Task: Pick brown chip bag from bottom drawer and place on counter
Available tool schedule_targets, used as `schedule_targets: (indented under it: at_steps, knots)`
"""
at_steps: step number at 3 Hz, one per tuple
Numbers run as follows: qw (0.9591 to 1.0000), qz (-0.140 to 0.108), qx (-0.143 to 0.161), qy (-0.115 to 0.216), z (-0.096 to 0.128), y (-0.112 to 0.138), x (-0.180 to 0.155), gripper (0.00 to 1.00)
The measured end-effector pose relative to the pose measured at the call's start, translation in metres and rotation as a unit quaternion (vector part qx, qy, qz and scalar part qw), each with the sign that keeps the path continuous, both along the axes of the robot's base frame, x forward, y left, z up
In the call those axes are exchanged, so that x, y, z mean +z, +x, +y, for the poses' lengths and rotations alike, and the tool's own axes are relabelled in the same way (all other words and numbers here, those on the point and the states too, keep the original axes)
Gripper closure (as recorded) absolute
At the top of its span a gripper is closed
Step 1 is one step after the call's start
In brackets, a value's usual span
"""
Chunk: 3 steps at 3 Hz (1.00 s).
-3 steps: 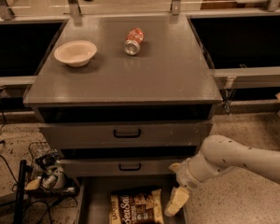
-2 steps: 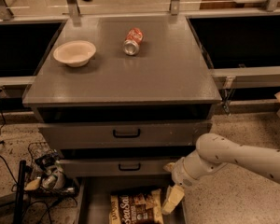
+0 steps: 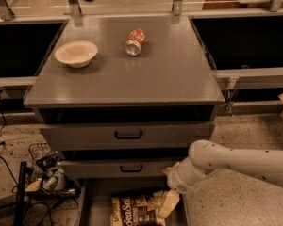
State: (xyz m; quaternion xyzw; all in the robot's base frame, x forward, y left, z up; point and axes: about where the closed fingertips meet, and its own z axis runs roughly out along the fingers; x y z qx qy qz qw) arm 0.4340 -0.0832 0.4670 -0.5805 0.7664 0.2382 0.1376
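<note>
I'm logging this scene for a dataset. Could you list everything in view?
counter: one, dark grey, top of the cabinet
bowl: one, cream, back left of the counter
can: one, red, lying on its side at the back middle of the counter
upper drawers: two, grey with black handles, below the counter
bottom drawer: one, grey, pulled open near the floor
chip bag: one, brown with white lettering, in the bottom drawer
wire basket: one, dark, holding clutter, on the floor left of the cabinet
arm: one, white, reaching in from the right
pincer: one, cream, at the chip bag's right edge, over the bottom drawer
</note>
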Motion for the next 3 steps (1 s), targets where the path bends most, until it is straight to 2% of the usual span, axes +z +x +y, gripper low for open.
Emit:
schedule_targets:
  at_steps: [1,2,3]
  knots:
    - [0.9997,-0.007,0.001,-0.023,0.01,0.0,-0.016,0.0]
    - [0.9998,-0.004,0.006,-0.018,0.014,-0.003,-0.022,0.0]
    - [0.9998,0.013,0.005,-0.015,0.025,-0.006,-0.045,0.0]
